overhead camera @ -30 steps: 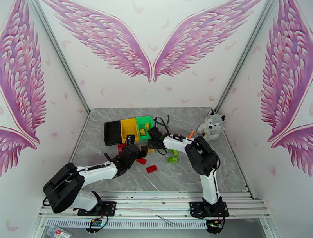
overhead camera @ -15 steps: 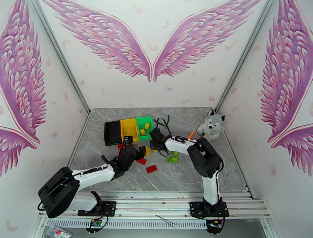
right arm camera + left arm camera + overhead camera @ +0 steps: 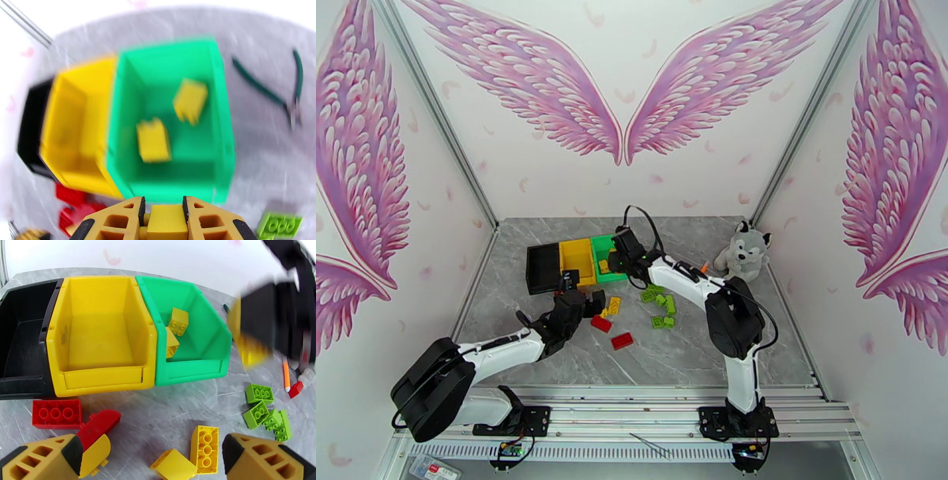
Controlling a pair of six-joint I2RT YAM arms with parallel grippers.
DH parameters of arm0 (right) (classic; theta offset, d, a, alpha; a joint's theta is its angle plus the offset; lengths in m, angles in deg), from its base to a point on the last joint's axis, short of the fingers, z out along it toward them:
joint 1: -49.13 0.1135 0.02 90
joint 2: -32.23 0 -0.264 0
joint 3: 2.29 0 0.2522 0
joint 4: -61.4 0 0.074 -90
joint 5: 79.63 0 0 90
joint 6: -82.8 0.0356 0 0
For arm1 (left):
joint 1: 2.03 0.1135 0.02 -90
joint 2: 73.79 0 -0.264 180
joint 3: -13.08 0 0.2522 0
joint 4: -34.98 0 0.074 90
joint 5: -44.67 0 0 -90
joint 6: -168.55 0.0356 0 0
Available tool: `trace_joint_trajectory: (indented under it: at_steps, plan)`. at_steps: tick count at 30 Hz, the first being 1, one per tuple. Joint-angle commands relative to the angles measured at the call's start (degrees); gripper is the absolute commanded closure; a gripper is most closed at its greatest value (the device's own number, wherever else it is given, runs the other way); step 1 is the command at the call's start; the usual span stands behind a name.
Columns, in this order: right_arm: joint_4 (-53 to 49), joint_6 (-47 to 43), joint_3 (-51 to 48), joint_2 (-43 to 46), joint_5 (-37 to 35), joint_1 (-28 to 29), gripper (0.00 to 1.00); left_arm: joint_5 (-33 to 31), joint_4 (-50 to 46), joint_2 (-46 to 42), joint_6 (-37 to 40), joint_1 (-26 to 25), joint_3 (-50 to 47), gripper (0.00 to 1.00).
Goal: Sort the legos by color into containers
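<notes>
Three bins stand side by side: black (image 3: 23, 338), yellow (image 3: 98, 330) and green (image 3: 189, 338). Two yellow legos (image 3: 154, 140) lie in the green bin (image 3: 170, 118). My right gripper (image 3: 166, 215) hangs over that bin's front wall, shut on a yellow lego (image 3: 166, 223); in the top view it (image 3: 618, 251) is above the green bin (image 3: 606, 241). My left gripper (image 3: 154, 453) is open low over the table, with yellow legos (image 3: 205, 443) between its fingers and a red lego (image 3: 98, 425) against the left finger. Green legos (image 3: 264, 409) lie to the right.
Green-handled pliers (image 3: 276, 90) lie right of the green bin. An orange stick (image 3: 286, 376) and a husky plush (image 3: 742, 251) are at the right. Loose red legos (image 3: 622, 340) and green legos (image 3: 662, 321) are scattered mid-table. A flat red brick (image 3: 57, 413) lies before the yellow bin.
My right gripper rose from the lego pile and swung back over the green bin with a yellow lego. The left arm drew slightly back and left.
</notes>
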Motion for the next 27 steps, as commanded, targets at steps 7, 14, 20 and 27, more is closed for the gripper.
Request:
trace_joint_trajectory:
  at_steps: [7,14,20,27]
  plan:
    - [-9.23,-3.61,18.28,-12.78,0.23,-3.16,0.5,1.61,-3.59,-8.32,-1.16,1.93,-3.36,0.01]
    - [-8.61,-4.32,14.86,-8.42,1.62,-2.94,0.43,1.0,-8.72,-12.41,-1.52,2.23,-4.49,0.01]
    - [-3.06,-5.11,-1.28,2.77,3.31,-1.39,0.44,0.1,-8.33,-11.14,-4.12,2.19,-6.36,0.01]
    - [-1.33,-6.29,-13.46,8.79,7.05,2.6,0.44,-1.36,-8.39,-11.2,-5.92,3.64,-6.78,0.01]
